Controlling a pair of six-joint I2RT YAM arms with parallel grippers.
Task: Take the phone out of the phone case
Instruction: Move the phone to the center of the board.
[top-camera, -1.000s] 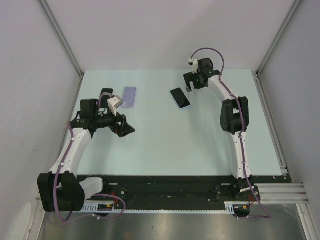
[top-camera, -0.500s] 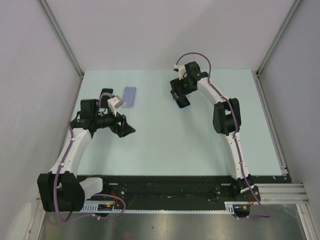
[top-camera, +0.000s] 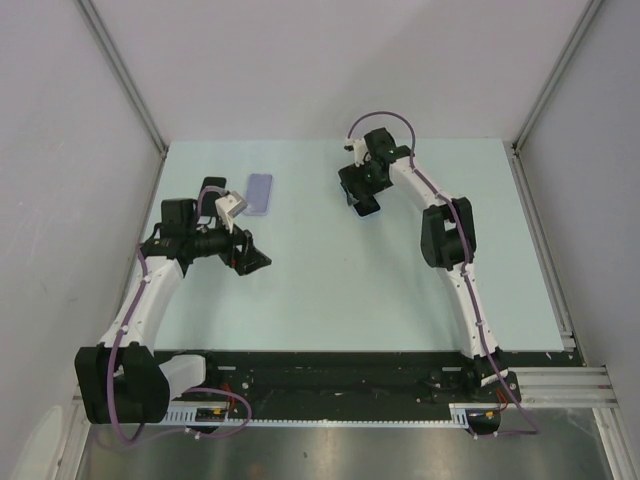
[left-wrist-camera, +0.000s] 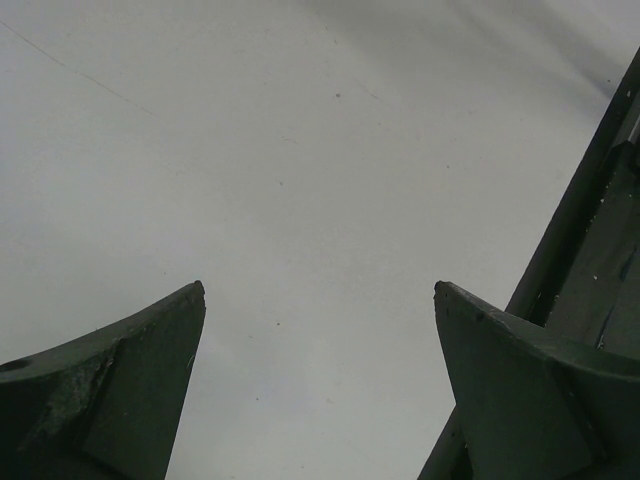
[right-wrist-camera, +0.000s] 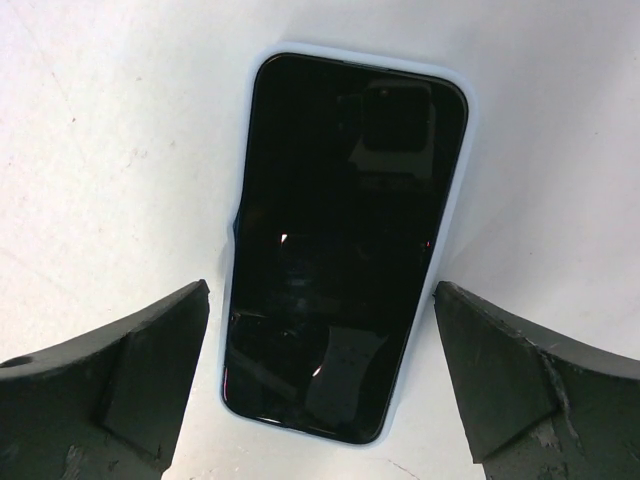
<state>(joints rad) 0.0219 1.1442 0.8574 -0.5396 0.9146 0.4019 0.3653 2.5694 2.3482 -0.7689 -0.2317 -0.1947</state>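
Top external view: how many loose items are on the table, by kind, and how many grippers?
Phone in its pale blue case: 1
Lavender flat slab, phone or case unclear: 1
Black phone-like slab, partly behind the left gripper: 1
Grippers: 2, the left gripper and the right gripper, both open
Total: 5

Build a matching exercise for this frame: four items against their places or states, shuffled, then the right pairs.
Items
1. black-screened phone in a pale blue case
2. flat lavender rectangle
3. left gripper
4. right gripper

Places or states
a. open over bare table
b. lying flat at the far left
c. open above the phone
d. screen up, partly covered in the top view

Pairs: 1-d, 2-b, 3-a, 4-c
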